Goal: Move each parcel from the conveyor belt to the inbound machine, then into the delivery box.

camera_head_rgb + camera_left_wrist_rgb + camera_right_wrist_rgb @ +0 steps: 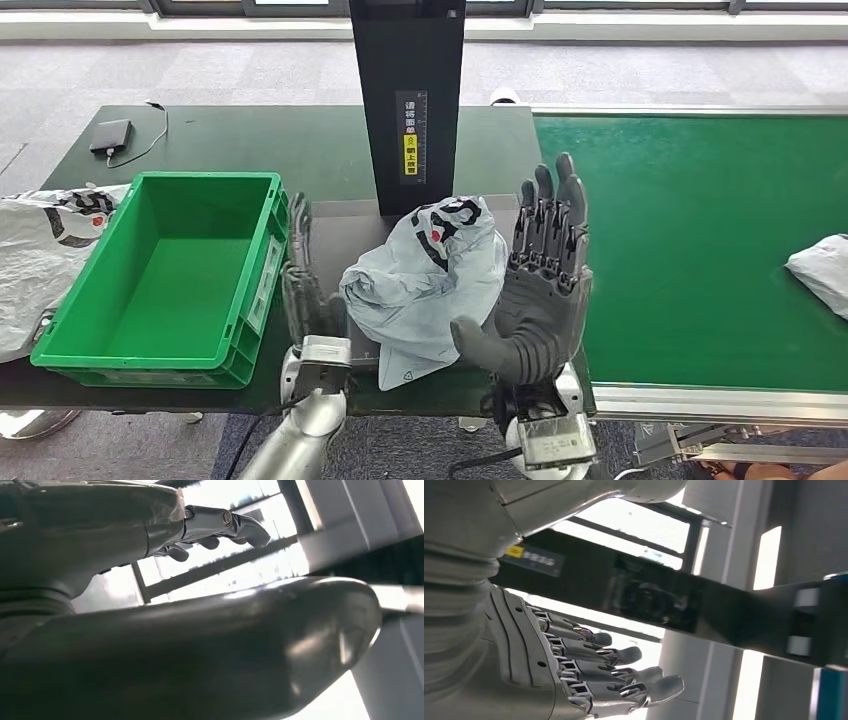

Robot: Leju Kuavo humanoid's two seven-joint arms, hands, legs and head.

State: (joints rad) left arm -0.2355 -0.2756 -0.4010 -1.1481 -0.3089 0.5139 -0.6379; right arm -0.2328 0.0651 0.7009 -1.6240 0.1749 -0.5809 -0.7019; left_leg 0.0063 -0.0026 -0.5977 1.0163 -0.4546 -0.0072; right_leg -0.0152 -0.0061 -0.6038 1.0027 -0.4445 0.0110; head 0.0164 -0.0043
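**A:** Head view first. Where's the parcel?

**B:** A crumpled grey parcel (425, 285) lies on the dark platform at the foot of the black machine post (407, 100), a little below picture centre. The right hand (535, 290) stands upright just at its 3 o'clock, palm turned to the bag, fingers straight and apart, thumb jutting sideways in front of the bag's lower right part. I can't tell whether the palm actually touches it.

**A:** And the left hand?

**B:** The left hand (305, 290) stands edge-on at the parcel's 9 o'clock, between the bag and the green box (75, 330). Fingers straight, holding nothing; contact with the bag can't be judged.

**A:** Anything else there?

**B:** The green belt (690, 250) runs off at 3 o'clock with a second parcel (822, 270) at its far right edge. A third bag (40, 250) lies at 9 o'clock, beside the box. A small black device (111, 136) with a cable sits on the table at 10 o'clock.

**A:** Left wrist view?

**B:** The thick thumb (210, 650) up close, with dark fingers (220, 527) stretched out behind it against bright windows, gripping nothing.

**A:** Right wrist view?

**B:** Its fingers (599, 672) extend side by side, spread, empty. The post (649, 597) crosses behind them.
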